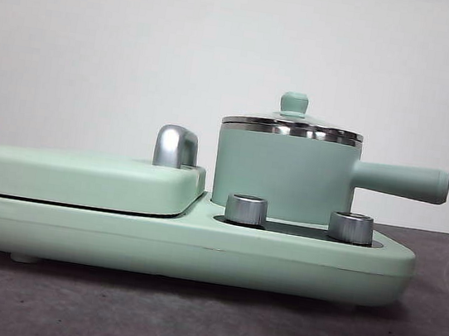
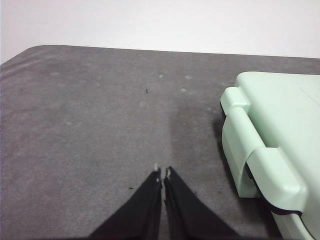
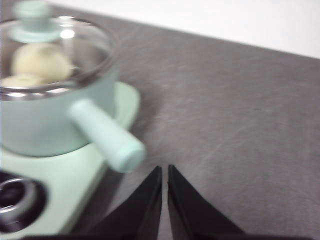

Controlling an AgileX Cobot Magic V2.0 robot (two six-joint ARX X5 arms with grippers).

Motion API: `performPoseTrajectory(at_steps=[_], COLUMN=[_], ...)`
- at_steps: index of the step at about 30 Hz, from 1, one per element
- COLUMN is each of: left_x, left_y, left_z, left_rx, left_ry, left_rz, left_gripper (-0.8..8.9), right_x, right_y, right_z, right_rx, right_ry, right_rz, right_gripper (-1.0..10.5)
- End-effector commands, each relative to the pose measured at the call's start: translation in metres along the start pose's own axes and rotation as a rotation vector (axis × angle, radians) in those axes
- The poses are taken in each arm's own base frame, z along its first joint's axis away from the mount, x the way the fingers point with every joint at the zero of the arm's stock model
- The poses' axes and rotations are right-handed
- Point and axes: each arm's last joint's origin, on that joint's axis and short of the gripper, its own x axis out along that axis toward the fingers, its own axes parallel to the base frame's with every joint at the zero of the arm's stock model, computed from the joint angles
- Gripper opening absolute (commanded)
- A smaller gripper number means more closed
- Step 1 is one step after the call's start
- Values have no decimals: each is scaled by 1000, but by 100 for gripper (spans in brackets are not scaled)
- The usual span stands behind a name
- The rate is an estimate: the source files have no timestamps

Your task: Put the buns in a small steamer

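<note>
The small steamer [image 1: 284, 175], a mint-green pot with a steel rim and a long side handle, stands on the right half of the green cooker with its glass lid [image 1: 292, 124] on. In the right wrist view the steamer [image 3: 47, 120] is blurred, and two cream buns [image 3: 40, 61] show through the lid inside it. My right gripper [image 3: 165, 170] is shut and empty, over the grey table beside the handle's end. My left gripper [image 2: 162, 172] is shut and empty too, over bare table beside the cooker's other end. Neither gripper appears in the front view.
The flat hinged griddle plate [image 1: 81, 177] with its chrome handle [image 1: 176, 146] lies closed on the cooker's left half. Two steel knobs [image 1: 246, 209] stand on the base [image 1: 196, 252] in front of the pot. The griddle's corner [image 2: 270, 145] lies close to the left gripper.
</note>
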Motion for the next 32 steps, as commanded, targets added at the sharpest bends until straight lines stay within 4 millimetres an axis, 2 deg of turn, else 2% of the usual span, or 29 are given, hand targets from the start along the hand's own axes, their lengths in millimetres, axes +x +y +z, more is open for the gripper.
performPoseTrajectory(at_steps=[1, 7, 12, 32], left_x=[2, 2, 2, 2], left_y=[0, 0, 0, 0], left_z=[-7, -7, -7, -7], left_rx=[6, 6, 6, 6], left_ry=[24, 23, 23, 23], left_rz=[-1, -1, -1, -1], left_gripper=[11, 11, 11, 11], right_x=[1, -2, -13, -13], right_y=[-4, -12, -19, -22], right_z=[-21, -56, -55, -55], right_rx=[9, 40, 55, 90], right_ry=[-92, -250, -312, -307], right_rz=[-43, -132, -205, -228], right_gripper=[19, 19, 19, 19])
